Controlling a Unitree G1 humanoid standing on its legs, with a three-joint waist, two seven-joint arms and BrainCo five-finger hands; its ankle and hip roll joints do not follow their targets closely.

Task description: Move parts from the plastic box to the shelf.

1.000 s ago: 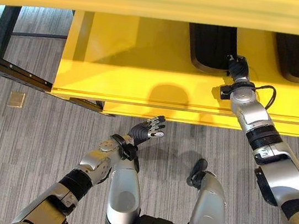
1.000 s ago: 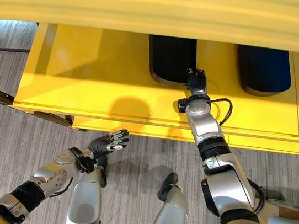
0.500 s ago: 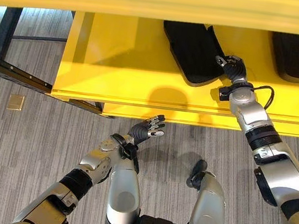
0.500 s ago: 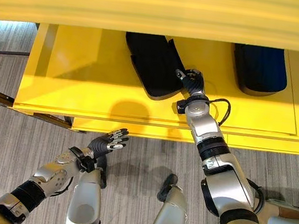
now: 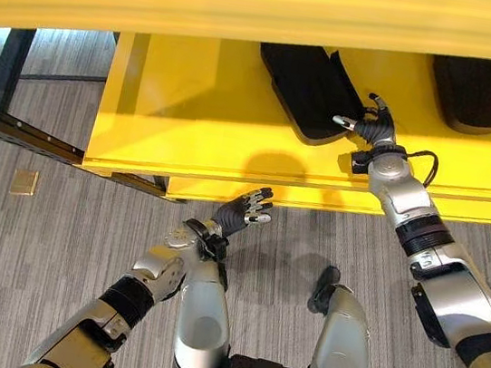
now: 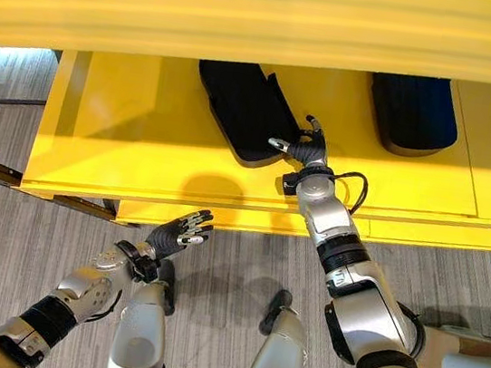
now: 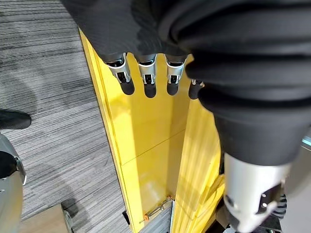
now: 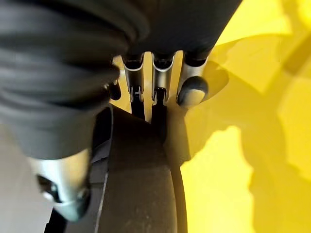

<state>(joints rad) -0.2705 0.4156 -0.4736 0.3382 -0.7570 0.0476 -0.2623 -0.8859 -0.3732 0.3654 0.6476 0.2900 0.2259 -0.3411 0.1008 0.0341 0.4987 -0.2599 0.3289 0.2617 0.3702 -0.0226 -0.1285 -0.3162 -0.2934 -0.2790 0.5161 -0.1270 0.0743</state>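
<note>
Right hand at the near corner of a black part on the yellow shelf; left hand idle, high above the floor.

The black part (image 5: 307, 87) lies flat on the yellow shelf (image 5: 182, 111), long axis running diagonally from the shelf's back-left toward the front-right, its near end right by the right hand (image 5: 369, 128). That hand sits just to the part's right, fingers spread and straight, fingertips at the part's edge, not curled round it; the right wrist view shows its fingers (image 8: 160, 85) lying along the dark surface. Looks like nudging or releasing rather than gripping. A second black part (image 5: 474, 91) lies further right, well apart. Left hand (image 5: 243, 213) hangs open, holding nothing, near the shelf's front edge but short of it. The right hand is much nearer; any straightening push would go from it leftward and back.
</note>
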